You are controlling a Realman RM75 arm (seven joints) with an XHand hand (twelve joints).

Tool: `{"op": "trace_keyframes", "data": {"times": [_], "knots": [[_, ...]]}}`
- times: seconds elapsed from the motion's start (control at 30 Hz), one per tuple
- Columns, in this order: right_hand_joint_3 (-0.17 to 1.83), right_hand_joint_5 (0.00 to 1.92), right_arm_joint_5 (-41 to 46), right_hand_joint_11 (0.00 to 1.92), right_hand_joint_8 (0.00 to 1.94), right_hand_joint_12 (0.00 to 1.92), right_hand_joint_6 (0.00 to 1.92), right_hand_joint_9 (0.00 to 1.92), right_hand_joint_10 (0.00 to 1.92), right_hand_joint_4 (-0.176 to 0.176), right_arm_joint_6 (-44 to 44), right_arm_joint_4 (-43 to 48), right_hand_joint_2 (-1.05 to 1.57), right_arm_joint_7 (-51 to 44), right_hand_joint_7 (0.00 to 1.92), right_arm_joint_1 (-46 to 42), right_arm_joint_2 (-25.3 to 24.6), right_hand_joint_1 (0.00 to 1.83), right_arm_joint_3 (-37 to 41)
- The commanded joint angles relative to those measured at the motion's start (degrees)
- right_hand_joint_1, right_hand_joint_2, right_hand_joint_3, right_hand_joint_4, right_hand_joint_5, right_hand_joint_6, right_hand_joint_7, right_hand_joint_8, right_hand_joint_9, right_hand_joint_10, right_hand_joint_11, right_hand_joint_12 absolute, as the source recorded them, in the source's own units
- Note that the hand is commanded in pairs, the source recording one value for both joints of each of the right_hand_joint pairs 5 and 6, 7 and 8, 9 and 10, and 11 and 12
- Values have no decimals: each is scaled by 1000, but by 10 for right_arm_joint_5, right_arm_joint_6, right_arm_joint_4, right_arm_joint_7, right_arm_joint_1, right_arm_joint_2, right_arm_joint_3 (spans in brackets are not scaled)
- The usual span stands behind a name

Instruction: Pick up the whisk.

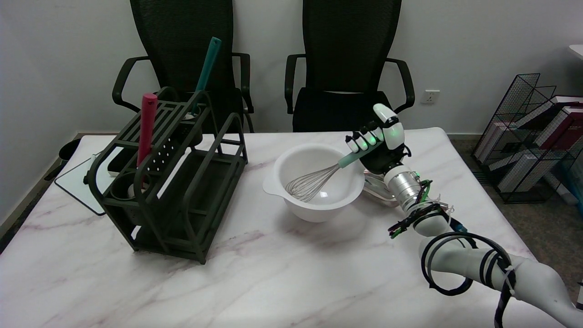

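1. Right now the right hand [380,143] sits above the bowl's right rim, fingers [364,140] curled tight round the teal handle of the whisk [319,178]; nothing else in its hold.
2. Whisk slants down-left from the hand; its wire head is inside the white bowl [314,182], low, near the bottom. Cannot tell if the wires touch the bowl floor.
3. Open room: bare marble in front of the bowl and across the whole near side of the table [255,278]. Air above the bowl is free; chairs stand behind the far edge.
4. Bowl stands mid-table, well apart from the dark green rack [177,182] on its left, with a bare strip of table between them.
5. Table right edge runs close beside the arm; far edge lies just behind the hand. A flat pale object [375,189] lies just right of the bowl, under the wrist, mostly hidden.
6. Surface: white marble with pinkish veins, glossy. A white board [77,184] lies by the left edge, just left of the rack.
7. Room: grey-white wall, wall socket [430,96], wire basket of books [533,136] on the floor at right.
8. Counts: one whisk, one bowl, one rack, two black office chairs [348,59]. Two utensil handles stand in the rack, one red [146,130] and one teal [206,68].
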Motion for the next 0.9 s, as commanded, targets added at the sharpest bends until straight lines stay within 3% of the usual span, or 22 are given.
{"op": "trace_keyframes", "data": {"times": [0.03, 0.3, 0.43, 0.6, 0.9], "knots": [[732, 1920, -28, 1731, 1920, 1731, 1920, 1920, 1920, 0, 3, 1, 803, 0, 1920, 4, 0, 934, 10], [641, 1920, -67, 1876, 1920, 1876, 1920, 1920, 1920, 0, 3, -10, 1211, 0, 1920, -4, 0, 1076, 39], [541, 1920, -67, 1919, 1920, 1919, 1920, 1920, 1920, 0, 4, -24, 1562, 0, 1920, -11, 0, 1060, 49], [419, 1920, -67, 1920, 1920, 1920, 1920, 1920, 1920, 0, 15, -59, 1571, 1, 1920, -19, 5, 1178, 51], [335, 1920, -70, 1920, 1920, 1920, 1920, 1920, 1920, 0, 24, -148, 1571, 0, 1920, -63, 36, 1213, 84]]}}
